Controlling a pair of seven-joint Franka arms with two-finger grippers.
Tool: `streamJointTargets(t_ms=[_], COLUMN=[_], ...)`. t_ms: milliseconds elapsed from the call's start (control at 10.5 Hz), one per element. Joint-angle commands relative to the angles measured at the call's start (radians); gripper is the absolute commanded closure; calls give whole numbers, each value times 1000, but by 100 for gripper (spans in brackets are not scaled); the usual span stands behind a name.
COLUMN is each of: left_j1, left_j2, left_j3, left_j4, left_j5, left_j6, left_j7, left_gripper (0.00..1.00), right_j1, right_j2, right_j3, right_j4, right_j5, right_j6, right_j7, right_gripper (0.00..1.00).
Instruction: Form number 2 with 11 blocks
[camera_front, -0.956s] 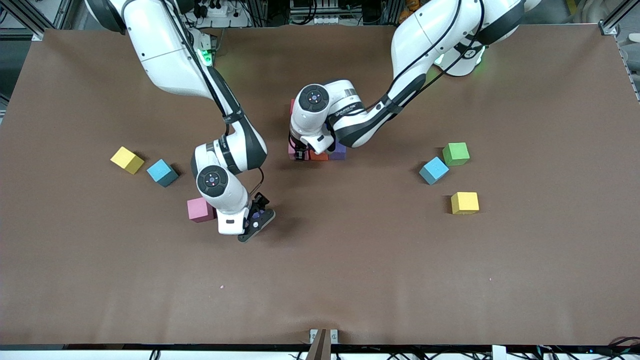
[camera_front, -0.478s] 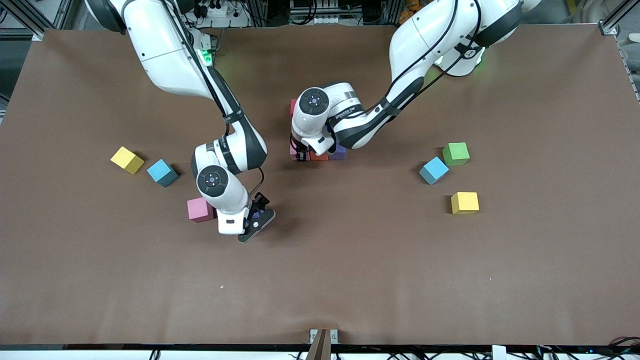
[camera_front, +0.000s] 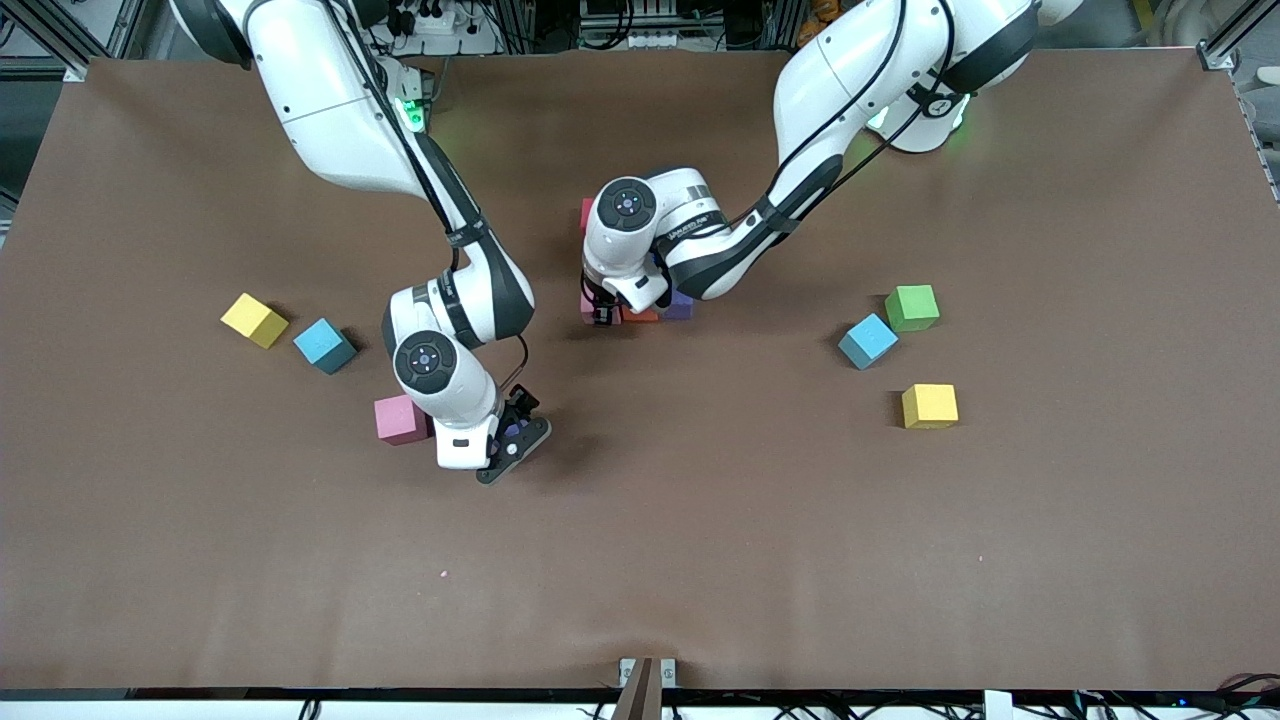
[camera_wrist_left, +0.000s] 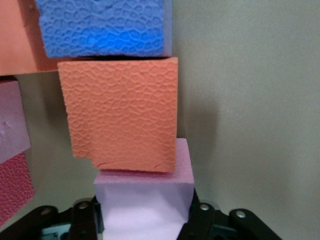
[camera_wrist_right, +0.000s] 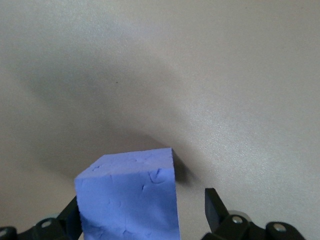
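Left arm nearly still since earlier frame; my left gripper (camera_front: 601, 314), centre of front view, loosening around pale pink foam cube (camera_wrist_left: 145, 200) beside orange foam cube (camera_wrist_left: 120, 115). Right gripper (camera_front: 512, 440) spread around purple foam cube (camera_wrist_right: 127, 200), lower centre. Figure partly built; loose cubes remain on brown surface (camera_front: 750, 520).

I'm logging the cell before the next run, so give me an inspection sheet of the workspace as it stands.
Surface: brown mat, only cubes on it.
Job's things: block cluster mid-table. Pink block, light blue block and yellow block lie toward the right arm's end. Second light blue block and second yellow block lie toward the left arm's end.
Clutter: green cube beside the second light blue block.
Grippers: left gripper low at the cluster, over a pale pink block. Right gripper open, straddling a purple block.
Cables: black cables run along both arms.
Surroundings: metal frame at the table's corners.
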Motion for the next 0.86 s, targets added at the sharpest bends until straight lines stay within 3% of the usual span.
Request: streamJointTargets(t_ms=[0, 478, 669, 764], left_j1=[-17, -3, 15, 41], left_j2=[-4, -102, -167, -194], left_j3=[12, 6, 6, 6], left_j4=[5, 0, -3, -3], left_j5=[23, 25, 25, 25], left_j6=[11, -106, -156, -191], left_j7=[-10, -1, 22, 72], left_gripper=[0, 0, 0, 0], right_j1=[-11, -11, -12, -11], right_j2=[13, 13, 13, 13], right_j3=[13, 13, 13, 13], right_j4=[23, 23, 22, 22], right_j5=[0, 0, 1, 11], right_j6=[-3, -3, -5, -5], right_j7=[11, 12, 12, 12], right_gripper=[0, 0, 71, 74])
